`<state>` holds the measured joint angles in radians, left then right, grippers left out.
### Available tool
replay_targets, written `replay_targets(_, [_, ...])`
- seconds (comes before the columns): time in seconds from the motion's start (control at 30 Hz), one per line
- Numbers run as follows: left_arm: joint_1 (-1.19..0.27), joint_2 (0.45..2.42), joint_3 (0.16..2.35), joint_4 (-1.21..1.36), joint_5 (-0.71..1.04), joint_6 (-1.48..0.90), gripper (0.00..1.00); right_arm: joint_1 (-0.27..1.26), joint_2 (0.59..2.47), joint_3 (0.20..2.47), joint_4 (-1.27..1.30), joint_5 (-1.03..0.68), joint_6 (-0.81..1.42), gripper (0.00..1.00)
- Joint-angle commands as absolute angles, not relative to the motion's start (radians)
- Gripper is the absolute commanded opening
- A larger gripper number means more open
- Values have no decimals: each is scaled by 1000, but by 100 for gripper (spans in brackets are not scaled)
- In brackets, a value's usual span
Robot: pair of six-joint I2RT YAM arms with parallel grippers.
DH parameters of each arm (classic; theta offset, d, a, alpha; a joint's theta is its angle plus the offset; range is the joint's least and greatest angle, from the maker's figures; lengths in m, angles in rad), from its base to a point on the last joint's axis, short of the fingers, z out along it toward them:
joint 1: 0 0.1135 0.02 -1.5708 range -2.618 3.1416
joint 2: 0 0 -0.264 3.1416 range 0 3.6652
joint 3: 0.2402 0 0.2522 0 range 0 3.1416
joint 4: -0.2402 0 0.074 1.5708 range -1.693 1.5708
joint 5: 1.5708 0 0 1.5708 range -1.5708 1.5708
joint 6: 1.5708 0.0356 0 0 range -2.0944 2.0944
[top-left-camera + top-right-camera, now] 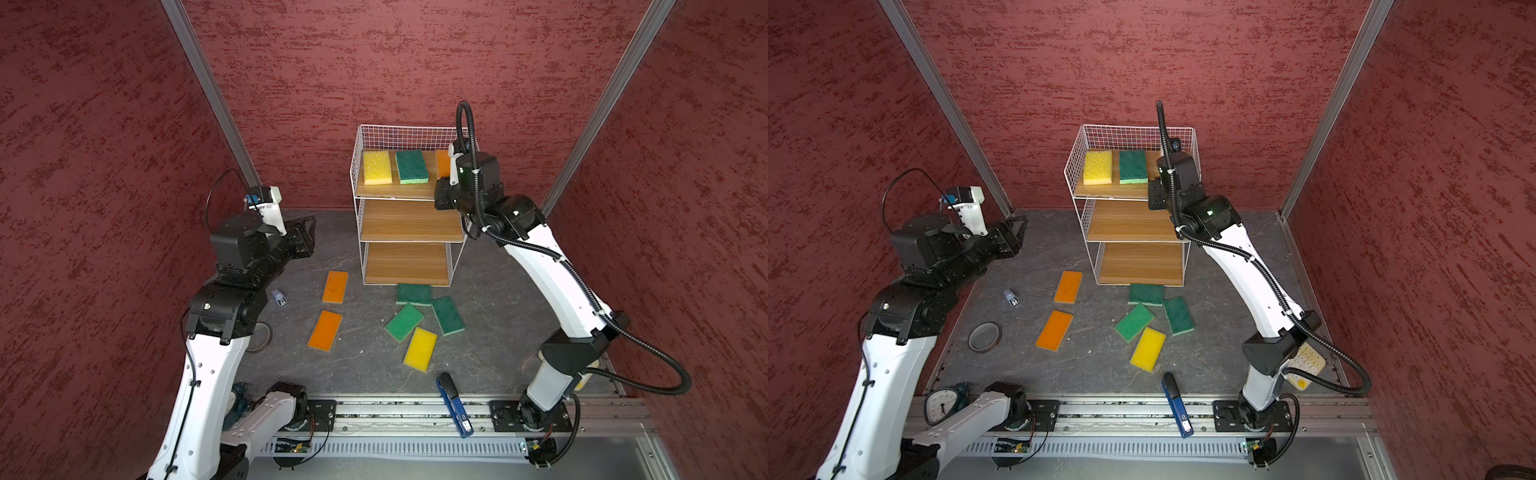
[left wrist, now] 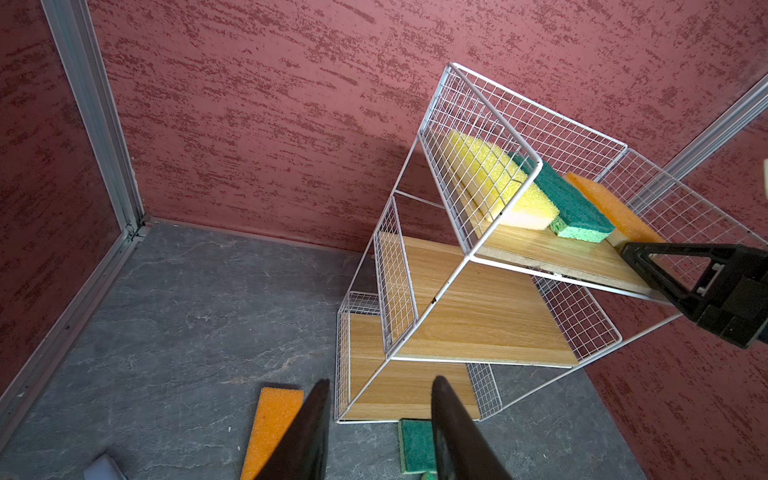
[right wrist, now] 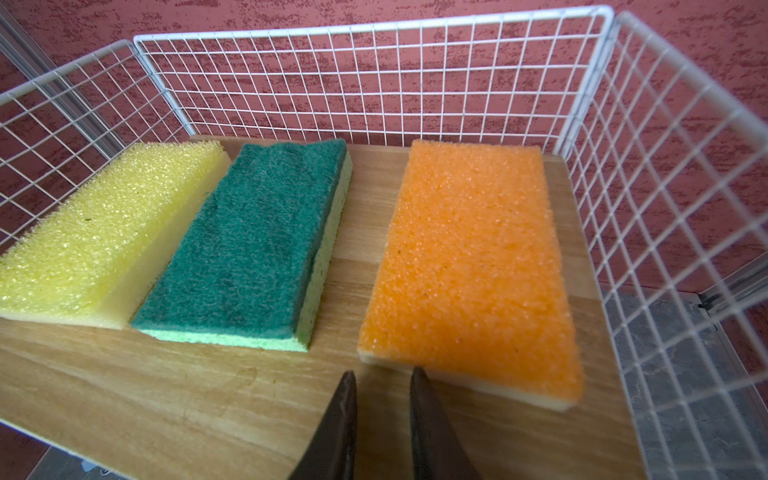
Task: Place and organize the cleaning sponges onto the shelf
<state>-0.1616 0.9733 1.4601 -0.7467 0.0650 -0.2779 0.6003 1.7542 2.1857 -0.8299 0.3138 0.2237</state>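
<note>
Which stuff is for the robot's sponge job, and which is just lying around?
Job: orange flat sponges, green flat sponges, yellow flat sponges, white wire shelf with wooden boards.
Lying about: blue stapler, grey tape roll, round dial clock, cream keypad.

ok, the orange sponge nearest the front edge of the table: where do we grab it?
Across the narrow width at mid-length, straight down from above, likely with the nearer left claw. The orange sponge lies flat with nothing touching it, both long edges bare; turn the claw to match its slant. It looks too low for a side approach.
</note>
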Motion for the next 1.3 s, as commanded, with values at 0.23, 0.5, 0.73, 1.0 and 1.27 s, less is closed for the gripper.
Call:
replay_targets(0.23, [-154, 987, 1468, -796, 56, -272, 49, 631, 1697, 2225, -892, 266, 201, 35])
replay_targets(0.5, [-155, 984, 1465, -914, -58, -271, 53, 676, 1605, 2229, -970, 269, 213, 45])
replay_targets(0.73, [-155, 959, 1373, -1020, -181, -294, 64, 678, 1461, 2088, -1034, 344, 217, 59])
replay_targets(1.0, [-180, 888, 1115, -983, -146, -406, 69, 612, 1165, 1631, -933, 290, 301, 71])
replay_targets(1.27, [-283, 929, 902, -922, -200, -493, 75, 432, 981, 1216, -860, 117, 374, 80])
